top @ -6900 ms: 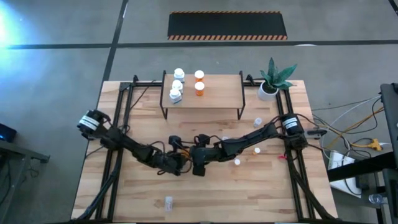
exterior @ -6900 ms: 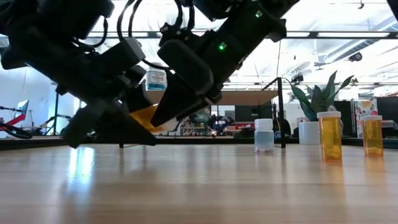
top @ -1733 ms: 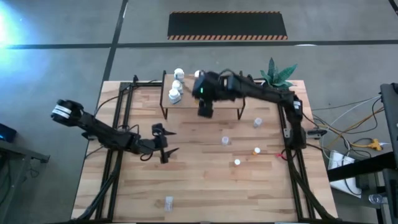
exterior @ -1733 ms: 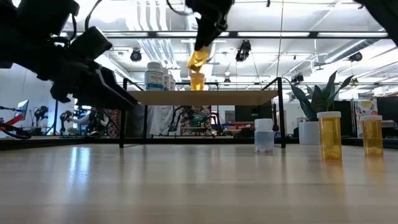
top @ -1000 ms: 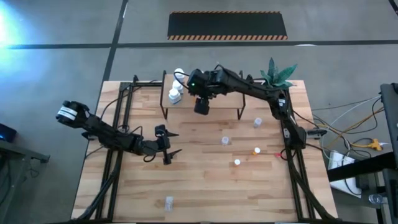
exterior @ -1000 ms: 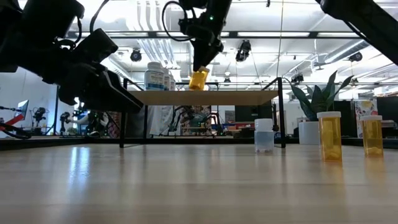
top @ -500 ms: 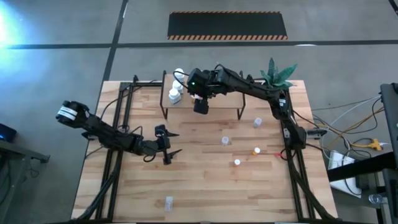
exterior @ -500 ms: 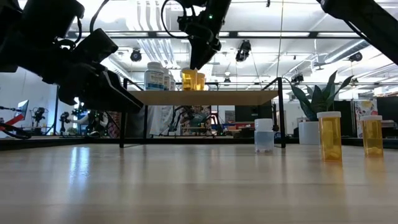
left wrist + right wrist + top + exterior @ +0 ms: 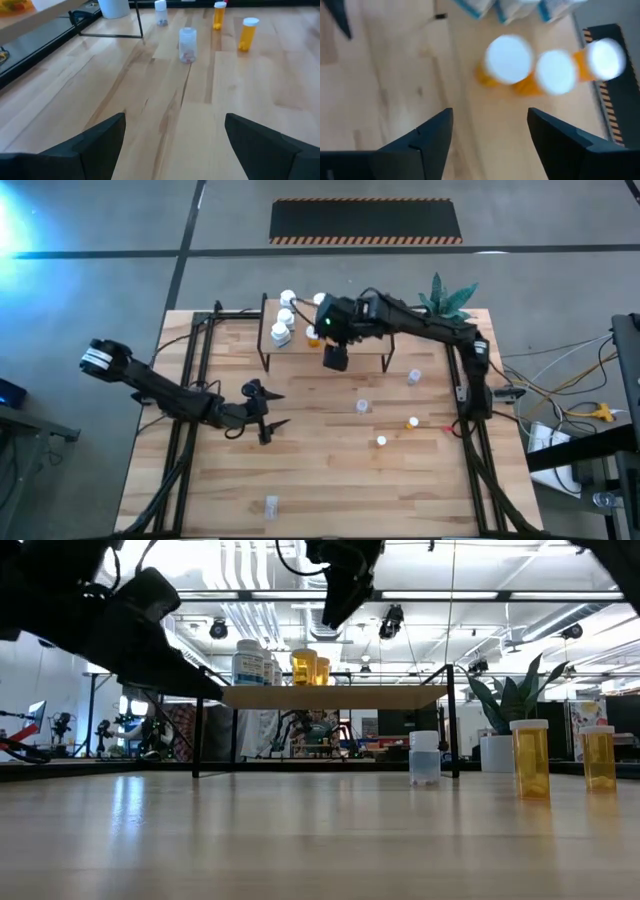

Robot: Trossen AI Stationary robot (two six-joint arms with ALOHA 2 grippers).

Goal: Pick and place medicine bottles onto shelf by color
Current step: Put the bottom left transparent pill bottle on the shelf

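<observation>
The left gripper hovered over bare planks at the table's left-centre, fingers spread and empty. On the shelf, white bottles lined the left edge with orange bottles just beside them. The right gripper hung at the shelf's front edge, fingers parted, empty. More bottles stood scattered farther right.

Layout, high view: shelf stands at rear centre of desk. Bottles on shelf cluster at its left end; plant pot sits just right of shelf. Right gripper, fingers apart, hangs over shelf's front edge. Loose bottles lie on desk right of centre, in front of shelf; one lone bottle near front edge. Left gripper, fingers spread, is left of centre, well apart from shelf.
</observation>
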